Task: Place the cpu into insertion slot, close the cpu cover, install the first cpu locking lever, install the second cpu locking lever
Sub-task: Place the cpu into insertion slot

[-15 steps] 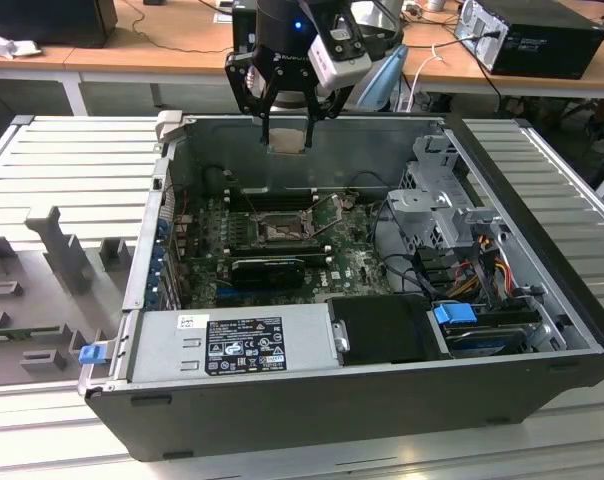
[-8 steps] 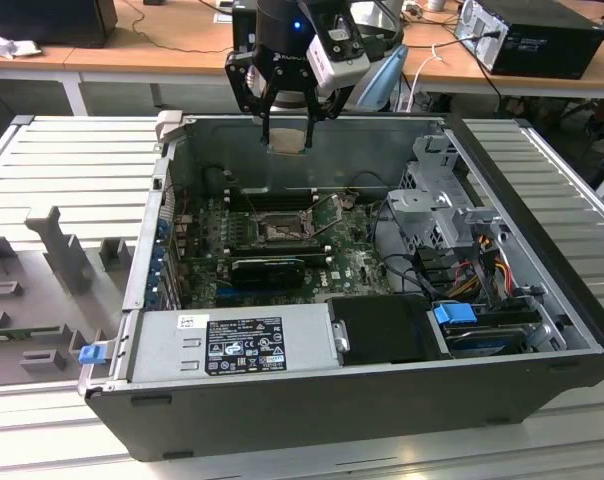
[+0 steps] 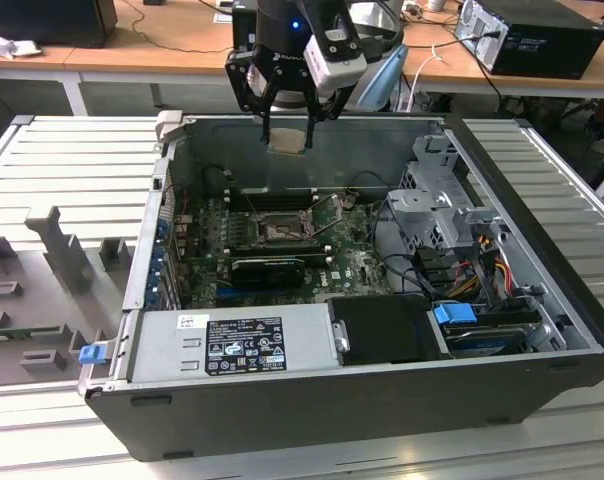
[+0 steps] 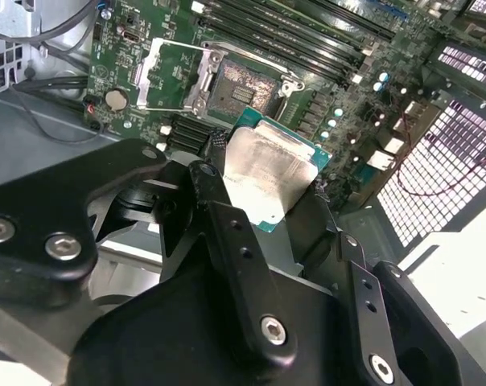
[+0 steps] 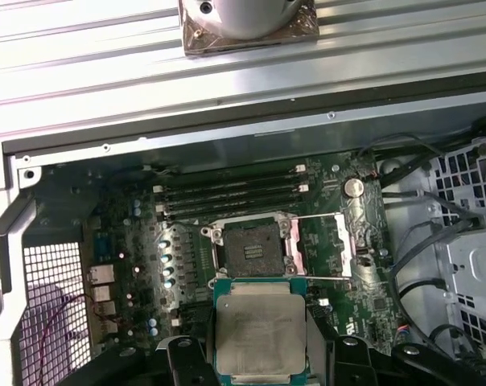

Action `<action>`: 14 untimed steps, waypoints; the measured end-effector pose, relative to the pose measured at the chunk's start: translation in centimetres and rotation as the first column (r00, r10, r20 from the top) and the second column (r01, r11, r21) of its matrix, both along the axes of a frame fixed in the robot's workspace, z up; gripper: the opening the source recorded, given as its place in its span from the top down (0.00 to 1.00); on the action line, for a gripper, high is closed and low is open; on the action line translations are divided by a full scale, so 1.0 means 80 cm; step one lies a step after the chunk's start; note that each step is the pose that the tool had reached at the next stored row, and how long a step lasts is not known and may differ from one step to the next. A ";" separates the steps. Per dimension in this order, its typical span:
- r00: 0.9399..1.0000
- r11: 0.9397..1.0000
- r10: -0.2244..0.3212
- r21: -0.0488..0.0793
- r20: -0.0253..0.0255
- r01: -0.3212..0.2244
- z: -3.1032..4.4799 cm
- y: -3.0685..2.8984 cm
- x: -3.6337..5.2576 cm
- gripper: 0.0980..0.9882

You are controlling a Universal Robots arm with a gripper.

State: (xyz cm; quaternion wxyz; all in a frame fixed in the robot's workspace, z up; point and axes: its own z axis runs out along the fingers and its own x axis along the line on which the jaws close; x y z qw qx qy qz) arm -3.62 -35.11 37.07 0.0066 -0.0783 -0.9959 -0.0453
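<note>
cpu (image 5: 259, 334) is hanging in the gripper (image 3: 288, 126) over the open computer case (image 3: 312, 400), high above the green circuit board (image 3: 352, 265) and not yet in contact with anything below.

- Case: lying on its side with the panel off; the board is facing up.
- insertion slot (image 5: 255, 249): lying bare, dark contact field showing inside the silver rim. Long black memory sticks (image 5: 227, 193) are sitting just beyond it.
- cpu cover (image 5: 345, 241): lying swung open beside the slot, so the opening is looking unobstructed.
- Gripper: fingers are pinching the chip by two opposite edges, metal face towards the first wrist camera. They are closed only to the chip's width.
- Position: in the first wrist view the chip is appearing offset from the slot, not over it.

Risks, judged from this state:
- An edge pinch is giving little contact area; a jolt could be enough to make the chip slip or rotate.
- In the second wrist view the chip is looking tilted against the board. If so, one corner would be landing first and could damage the contacts.
- A sideways offset could be putting an edge onto the rim or the open cover.
</note>
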 end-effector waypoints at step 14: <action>0.998 0.998 -0.060 0.000 0.000 0.060 0.0000 0.0000 0.000 0.50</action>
